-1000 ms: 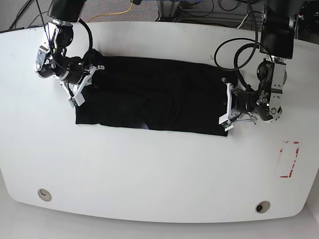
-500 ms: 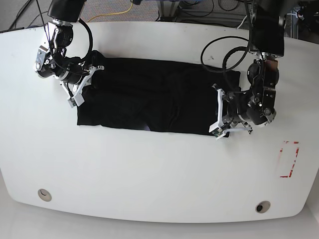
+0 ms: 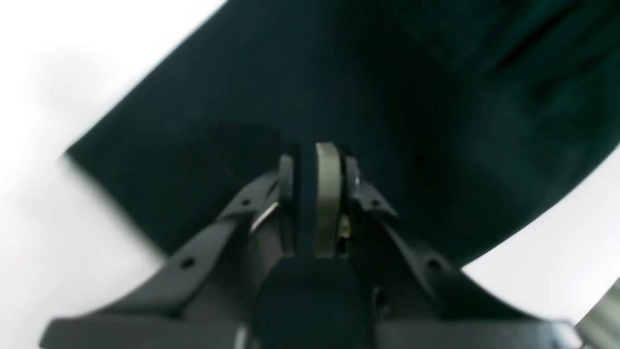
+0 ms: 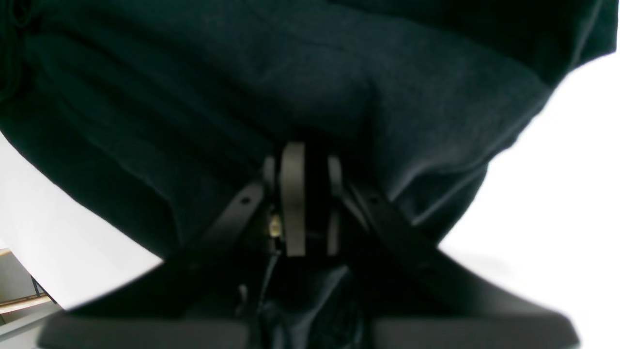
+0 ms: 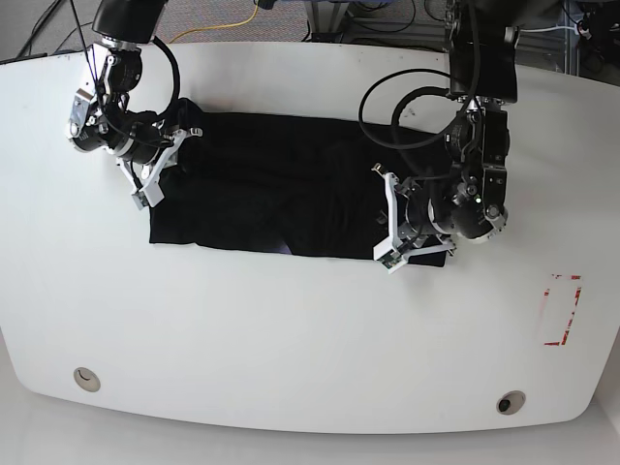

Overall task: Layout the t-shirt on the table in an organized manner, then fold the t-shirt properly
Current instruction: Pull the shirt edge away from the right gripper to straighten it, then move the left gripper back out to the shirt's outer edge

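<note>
The black t-shirt (image 5: pixel 281 184) lies as a wide band across the far half of the white table (image 5: pixel 291 339). Its printed face is hidden. My left gripper (image 5: pixel 389 221), on the right of the base view, is shut and empty over the cloth. In the left wrist view the left gripper (image 3: pixel 312 194) is empty above the t-shirt (image 3: pixel 387 97). My right gripper (image 5: pixel 160 165) is shut on the shirt's left edge. In the right wrist view the right gripper (image 4: pixel 302 194) clamps the dark t-shirt (image 4: pixel 242 97).
A red tape rectangle (image 5: pixel 560 310) marks the table at the right. Two round grommet holes (image 5: pixel 86 379) (image 5: pixel 511 402) sit near the front edge. Cables and equipment lie beyond the far edge.
My left gripper has moved left across the table, empty above the shirt, whose right end has stayed about where it was. The right arm has hardly moved.
</note>
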Robot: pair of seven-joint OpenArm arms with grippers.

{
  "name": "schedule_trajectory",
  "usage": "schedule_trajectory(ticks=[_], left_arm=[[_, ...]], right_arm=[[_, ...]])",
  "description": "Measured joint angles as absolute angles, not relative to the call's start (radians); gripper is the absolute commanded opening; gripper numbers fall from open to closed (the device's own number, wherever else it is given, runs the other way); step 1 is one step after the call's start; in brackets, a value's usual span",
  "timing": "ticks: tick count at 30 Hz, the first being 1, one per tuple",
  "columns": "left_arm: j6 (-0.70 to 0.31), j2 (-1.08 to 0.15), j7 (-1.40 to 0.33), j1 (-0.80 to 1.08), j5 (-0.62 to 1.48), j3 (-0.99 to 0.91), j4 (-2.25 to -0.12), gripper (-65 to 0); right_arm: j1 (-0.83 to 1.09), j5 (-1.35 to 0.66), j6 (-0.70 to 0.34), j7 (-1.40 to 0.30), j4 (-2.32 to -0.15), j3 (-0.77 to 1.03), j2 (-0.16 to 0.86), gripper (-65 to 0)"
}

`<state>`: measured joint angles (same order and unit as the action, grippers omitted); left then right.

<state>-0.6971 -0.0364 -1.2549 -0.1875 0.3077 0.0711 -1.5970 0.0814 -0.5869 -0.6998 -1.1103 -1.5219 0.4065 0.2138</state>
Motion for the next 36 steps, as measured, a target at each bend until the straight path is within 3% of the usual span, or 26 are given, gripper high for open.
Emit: schedule_trajectory(ticks=[10,20,27,36], left_arm=[[-0.697,0.032,-1.226,-0.175,0.302,0.089,-1.453,-60.8],[-0.696,0.031,-1.105,-0.185,0.312,0.221,-1.359,-60.8],[-0.698,0.037,-1.129,-0.175,0.312,0.234,-1.402,-60.8],[-0.697,-0.065,-1.182,-0.191,0.307,0.214,-1.467,-60.8]], right_arm=[[0.081,-0.584,-0.700,-1.110,-1.522,0.406,0.213,-58.8],[0.081,-0.584,-0.700,-1.110,-1.522,0.406,0.214,-58.8],[0.081,-0.584,-0.699,-1.110,-1.522,0.406,0.214,-58.8],[0.079,-0.583,-0.700,-1.110,-1.523,0.406,0.214,-58.8]])
